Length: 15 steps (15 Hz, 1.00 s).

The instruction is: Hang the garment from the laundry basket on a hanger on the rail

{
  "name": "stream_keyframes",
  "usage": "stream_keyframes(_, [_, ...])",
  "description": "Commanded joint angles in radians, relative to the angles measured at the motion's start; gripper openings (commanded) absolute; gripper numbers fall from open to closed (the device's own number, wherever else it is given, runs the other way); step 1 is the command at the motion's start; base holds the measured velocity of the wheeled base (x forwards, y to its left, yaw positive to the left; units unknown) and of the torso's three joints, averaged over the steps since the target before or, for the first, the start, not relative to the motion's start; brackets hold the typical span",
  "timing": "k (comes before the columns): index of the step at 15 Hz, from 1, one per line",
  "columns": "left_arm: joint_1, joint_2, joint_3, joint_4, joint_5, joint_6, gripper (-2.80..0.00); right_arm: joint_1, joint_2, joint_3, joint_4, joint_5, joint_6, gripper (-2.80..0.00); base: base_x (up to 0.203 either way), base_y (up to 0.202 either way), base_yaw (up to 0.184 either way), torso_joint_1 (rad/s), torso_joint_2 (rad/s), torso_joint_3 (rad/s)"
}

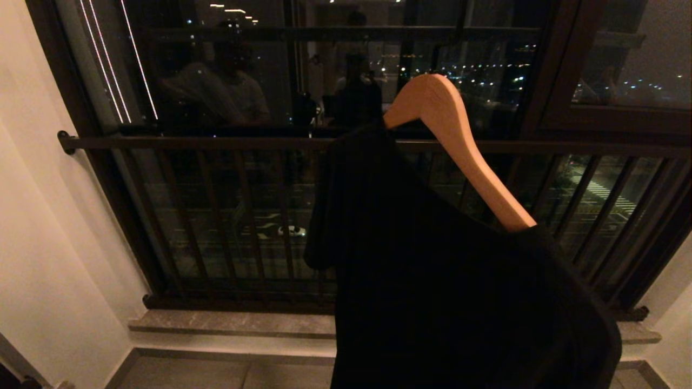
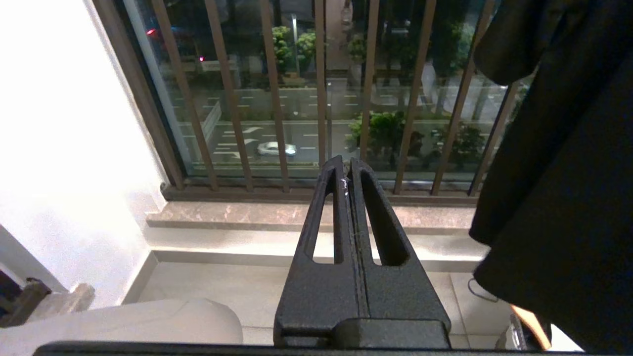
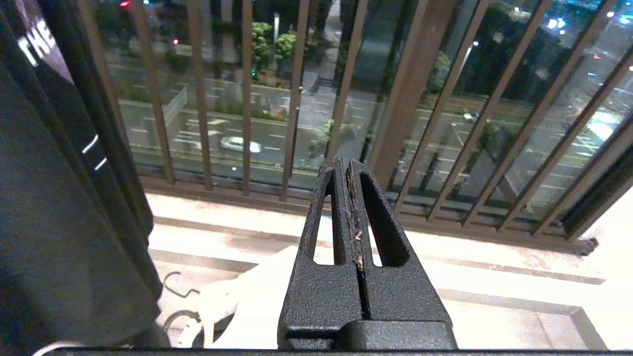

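A black garment [image 1: 443, 292] hangs on a tilted wooden hanger [image 1: 454, 135] in front of the window, filling the lower right of the head view. The top of the hanger is lost against the dark glass. The rail and the laundry basket are out of view. Neither arm shows in the head view. My left gripper [image 2: 347, 165] is shut with nothing in it, and the garment [image 2: 559, 173] hangs off to its side. My right gripper [image 3: 342, 165] is shut and empty too, with the same garment [image 3: 54, 198], which bears white lettering, on its other side. Both point at the window bars.
A dark brown barred window railing [image 1: 216, 143] spans the window above a stone sill [image 1: 232, 321]. A white wall [image 1: 48, 243] closes the left side. Tiled floor [image 1: 216, 375] lies below the sill. A thin cable [image 3: 173, 287] lies on the floor. People are reflected in the glass.
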Motion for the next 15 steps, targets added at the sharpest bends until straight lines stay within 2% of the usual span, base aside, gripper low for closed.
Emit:
stream_keyframes(1, [0.000, 0.001, 0.002, 0.000, 0.000, 0.000, -2.80, 0.000, 0.001, 0.000, -0.001, -0.001, -0.001, -2.80, 0.000, 0.000, 0.000, -0.149, 0.33, 0.188])
stream_keyframes(10, [0.000, 0.001, 0.002, 0.000, -0.001, 0.000, -2.80, 0.001, 0.001, 0.000, -0.001, 0.001, 0.002, -2.80, 0.000, 0.000, 0.000, -0.149, 0.35, 0.197])
stream_keyframes(15, [0.000, 0.001, 0.002, 0.000, -0.001, 0.000, -2.80, 0.000, 0.001, 0.000, -0.001, 0.001, 0.002, -2.80, 0.000, 0.000, 0.000, -0.208, 0.51, 0.297])
